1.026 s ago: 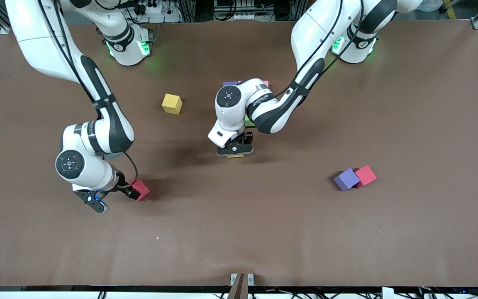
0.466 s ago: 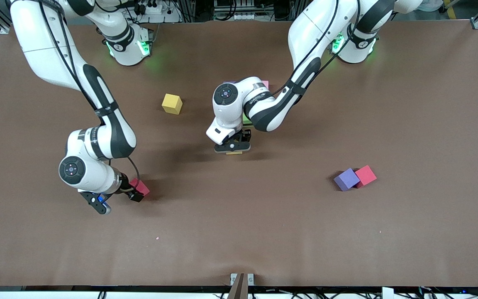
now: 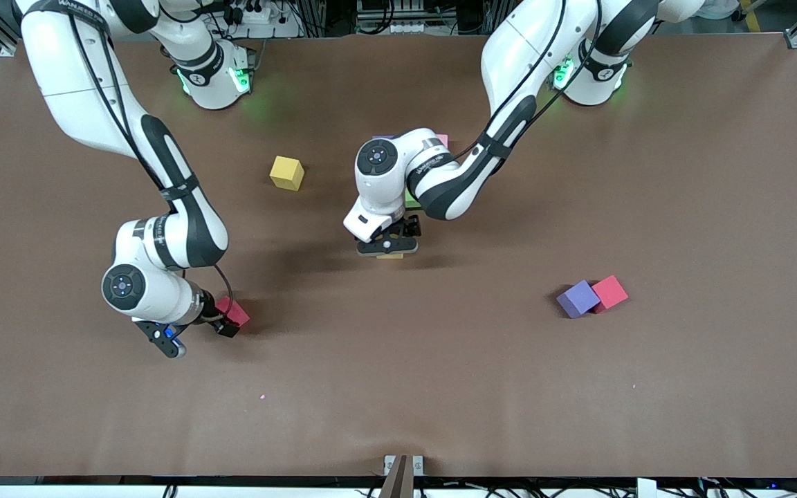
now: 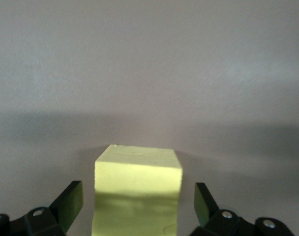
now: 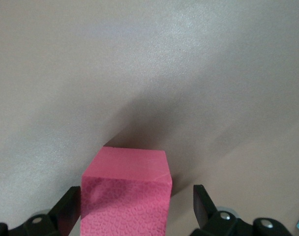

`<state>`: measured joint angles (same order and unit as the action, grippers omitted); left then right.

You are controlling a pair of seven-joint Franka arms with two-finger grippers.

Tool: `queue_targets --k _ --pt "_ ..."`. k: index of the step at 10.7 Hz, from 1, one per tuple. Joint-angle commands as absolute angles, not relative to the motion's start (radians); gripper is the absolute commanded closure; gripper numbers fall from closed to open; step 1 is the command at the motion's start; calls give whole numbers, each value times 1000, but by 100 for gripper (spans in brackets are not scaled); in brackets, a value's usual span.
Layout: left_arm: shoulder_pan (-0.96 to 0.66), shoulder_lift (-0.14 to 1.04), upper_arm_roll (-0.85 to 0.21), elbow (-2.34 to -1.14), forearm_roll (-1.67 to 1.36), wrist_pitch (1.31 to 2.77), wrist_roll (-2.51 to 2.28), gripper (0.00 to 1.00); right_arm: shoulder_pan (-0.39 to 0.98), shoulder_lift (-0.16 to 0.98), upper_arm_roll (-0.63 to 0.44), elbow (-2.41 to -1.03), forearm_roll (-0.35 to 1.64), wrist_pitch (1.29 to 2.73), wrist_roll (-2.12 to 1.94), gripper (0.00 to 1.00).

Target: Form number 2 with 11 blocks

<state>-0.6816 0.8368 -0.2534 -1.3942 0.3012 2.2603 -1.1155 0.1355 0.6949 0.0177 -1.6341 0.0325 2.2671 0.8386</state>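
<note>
Since a second ago the left gripper [image 3: 388, 246] has spread its fingers [image 4: 68, 202] off the yellow block [image 4: 137, 189], which now stands free between them on the counter [image 3: 682, 387], near its middle. The right arm has drawn in slightly over the pink block [image 3: 235, 311], toward the right arm's end of the counter.

Right gripper [image 5: 137, 209]: fingers open, one either side of the pink block; the near finger [image 5: 72, 206] looks to be at the block's face, the other [image 5: 202, 204] shows a gap. The block lies squarely between the fingers with its faces roughly parallel to them, so in my judgement closing would take it with no turn of the wrist. Left gripper: released, gaps on both sides.

Loose stock: a second yellow block [image 3: 286, 172] toward the edge where the bases stand; a purple block [image 3: 578, 298] and a red block [image 3: 610, 292] touching each other toward the left arm's end.

Hidden: the number 2 [image 3: 441, 140] is almost wholly covered by the left arm. Only slivers of pink, purple and green show. How many cubes are laid, and whether the released yellow block sits edge to edge with them, cannot be told.
</note>
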Motion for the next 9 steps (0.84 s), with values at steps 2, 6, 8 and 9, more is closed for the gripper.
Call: queue_targets --k 2,6,8,9 --pt "-611 721 -247 -1405 313 2234 -1111 0 117 709 31 -1617 -15 2267 827 67" --pt "-468 635 -245 -1416 321 2108 -1001 0 123 698 32 -1611 -15 2255 802 73" --pt "-379 597 -247 -1420 321 2016 -838 0 132 687 43 -1609 -3 2234 805 73" --pt "-323 574 -250 -1445 321 1996 -708 0 135 678 66 -1605 9 2197 839 73"
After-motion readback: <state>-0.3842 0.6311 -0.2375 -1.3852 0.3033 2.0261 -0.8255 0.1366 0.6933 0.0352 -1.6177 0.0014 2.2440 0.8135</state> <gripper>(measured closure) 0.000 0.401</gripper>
